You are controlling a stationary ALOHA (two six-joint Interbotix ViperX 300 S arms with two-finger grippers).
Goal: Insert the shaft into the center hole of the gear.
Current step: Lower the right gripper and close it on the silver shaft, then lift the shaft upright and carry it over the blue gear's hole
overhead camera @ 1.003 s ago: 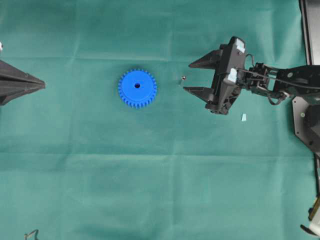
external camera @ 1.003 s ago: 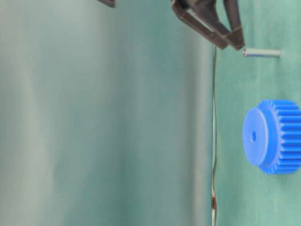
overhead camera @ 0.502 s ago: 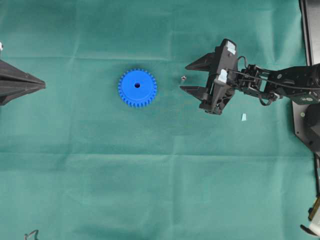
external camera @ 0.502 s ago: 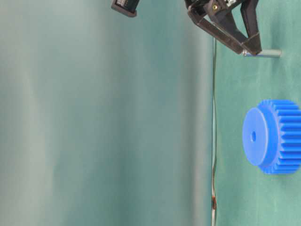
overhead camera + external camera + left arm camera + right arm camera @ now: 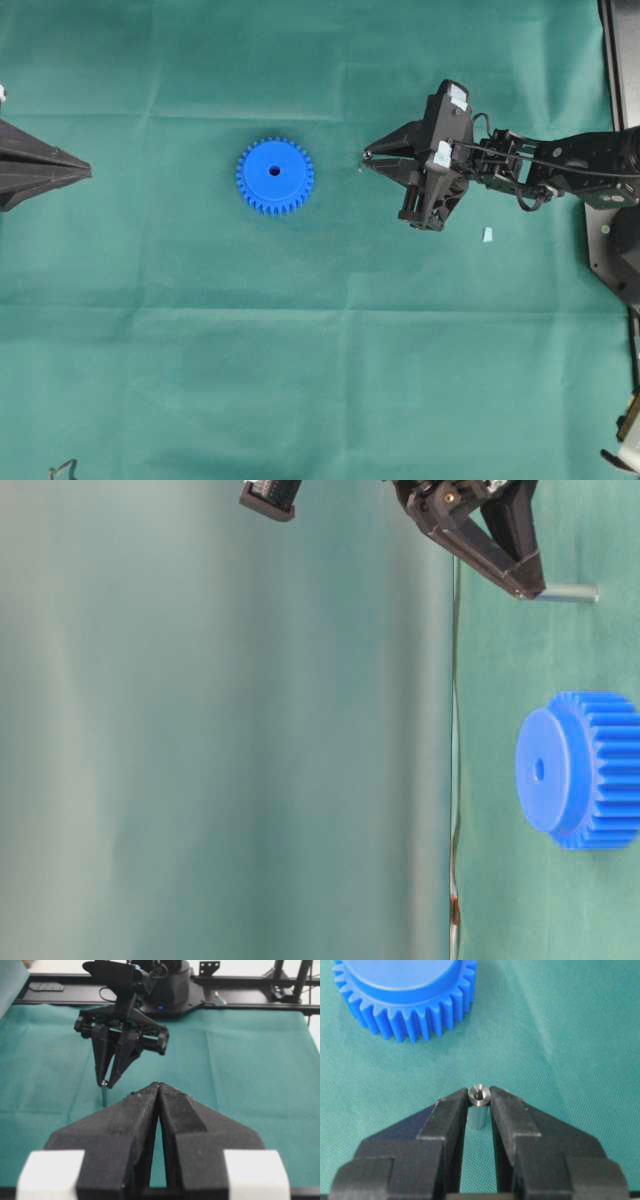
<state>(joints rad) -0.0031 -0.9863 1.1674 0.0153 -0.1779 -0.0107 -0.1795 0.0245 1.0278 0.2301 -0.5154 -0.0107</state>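
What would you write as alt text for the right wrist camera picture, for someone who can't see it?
Two black gripper fingers are closed on the top of a small silvery metal pin standing upright on green cloth, seen from above. A bright blue toothed gear sits on the cloth beyond it, at the upper left, apart from the pin.

Small silvery metal shaft (image 5: pixel 479 1096), upright on green cloth, pinched near its top. Bright blue plastic toothed gear (image 5: pixel 275 176) lying flat nearby, dark center hole (image 5: pixel 275 171) facing up.
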